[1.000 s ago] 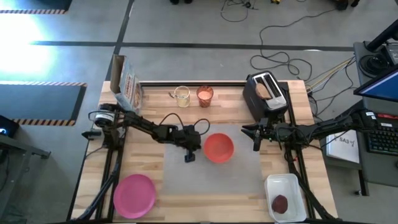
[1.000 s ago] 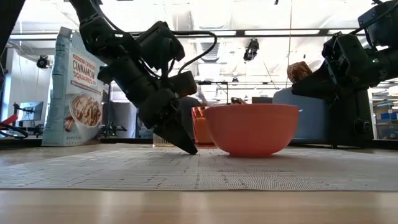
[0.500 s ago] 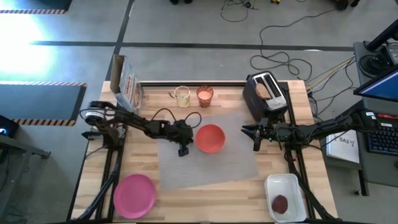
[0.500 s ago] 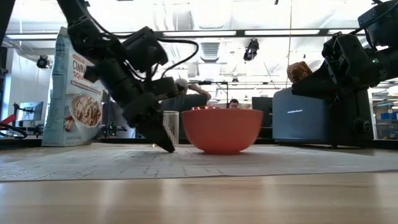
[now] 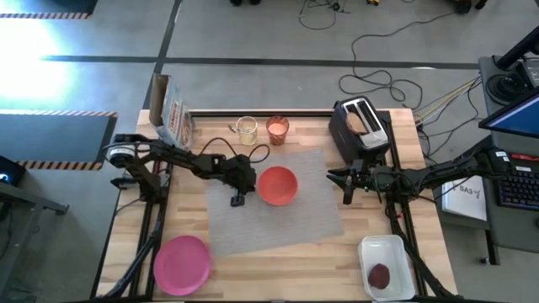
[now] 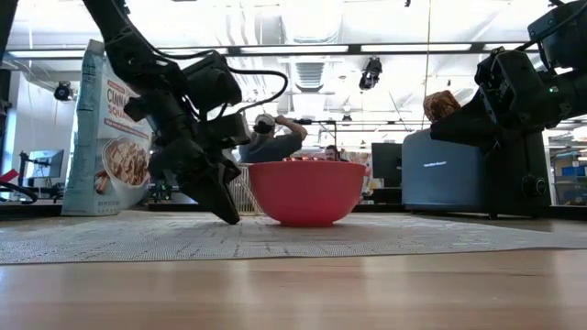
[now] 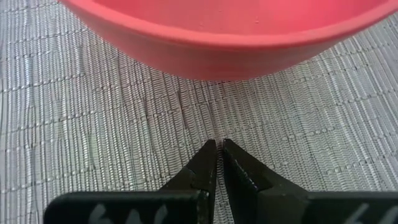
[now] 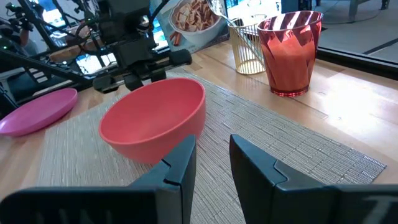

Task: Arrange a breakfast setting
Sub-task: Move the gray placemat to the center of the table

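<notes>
A grey woven placemat lies askew on the wooden table, and a red bowl stands on it by its base. My left gripper is shut, its tips down on the mat just left of the bowl. My right gripper hovers level at the mat's right edge, open and holding nothing. The pink plate rests on the table near the front left. The glass of orange drink stands at the back. A toast slice sticks out of the toaster, and the dark red patty lies in a white tray. My left gripper presses its shut fingertips down on the placemat's top face, a short way from the bowl's foot. The fingers slant down from the table's left side. The mat lies flat on the table with the bowl on it.
A black toaster stands at the back right. A glass of pale liquid and a cereal bag are at the back left, and a metal spoon leans in that glass. The white tray sits at the front right.
My left gripper, still shut, has gone toward the table's left and far edges, dragging the placemat along. The mat has slid that way and turned askew. The bowl has ridden along on it, upright. My right arm has kept still.
</notes>
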Motion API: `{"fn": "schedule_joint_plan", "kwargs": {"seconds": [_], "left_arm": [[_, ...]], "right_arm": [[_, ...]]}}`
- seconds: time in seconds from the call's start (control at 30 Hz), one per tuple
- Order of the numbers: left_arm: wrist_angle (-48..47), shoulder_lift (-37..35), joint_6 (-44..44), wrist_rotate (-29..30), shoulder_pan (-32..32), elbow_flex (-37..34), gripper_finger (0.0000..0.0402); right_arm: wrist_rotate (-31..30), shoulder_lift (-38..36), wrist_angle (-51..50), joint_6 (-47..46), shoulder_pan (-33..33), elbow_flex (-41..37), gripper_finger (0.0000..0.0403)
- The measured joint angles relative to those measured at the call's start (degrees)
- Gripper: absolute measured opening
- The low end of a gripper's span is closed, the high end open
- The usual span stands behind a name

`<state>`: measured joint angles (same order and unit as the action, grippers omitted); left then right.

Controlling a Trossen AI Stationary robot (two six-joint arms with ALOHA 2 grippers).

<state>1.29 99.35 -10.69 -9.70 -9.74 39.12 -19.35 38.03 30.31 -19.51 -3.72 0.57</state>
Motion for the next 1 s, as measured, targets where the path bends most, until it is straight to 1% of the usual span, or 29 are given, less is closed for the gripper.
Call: {"fn": "schedule_joint_plan", "kwargs": {"seconds": [0.17,0.27,0.37,0.57,0.73,0.83,0.9,1.0], "left_arm": [[-3.06,0.25,-1.97,-0.84,-1.55,2.02,0.0011],[-6.15,0.02,-0.37,-0.7,-1.56,3.89,0.0011],[-10.06,-1.29,0.92,-0.5,-0.1,5.06,0.0011],[-17.74,-7.33,3.83,2.19,4.21,4.56,0.0011],[-19.14,-12.35,4.3,7.5,7.2,3.38,0.0011],[-19.42,-13.07,5.56,7.45,7.1,3.38,0.0011],[-22.58,-13.05,7.45,6.79,7.12,3.36,0.0011],[-28.61,-13.07,10.49,4.29,8.21,3.36,0.0011]], "right_arm": [[-0.01,0.0,0.0,0.01,0.01,0.0,0.0086],[0.0,0.01,0.0,0.0,-0.01,0.01,0.0086],[0.0,-0.01,0.0,0.0,-0.01,-0.01,0.0086],[-0.01,0.01,0.01,0.01,0.01,0.0,0.0086],[0.0,0.01,0.0,0.02,0.01,0.01,0.0086],[0.0,0.01,0.0,0.02,0.01,-0.01,0.0086],[-0.02,0.01,0.01,0.01,0.0,0.01,0.0086],[0.0,0.01,0.0,0.02,0.01,-0.01,0.0086]]}}
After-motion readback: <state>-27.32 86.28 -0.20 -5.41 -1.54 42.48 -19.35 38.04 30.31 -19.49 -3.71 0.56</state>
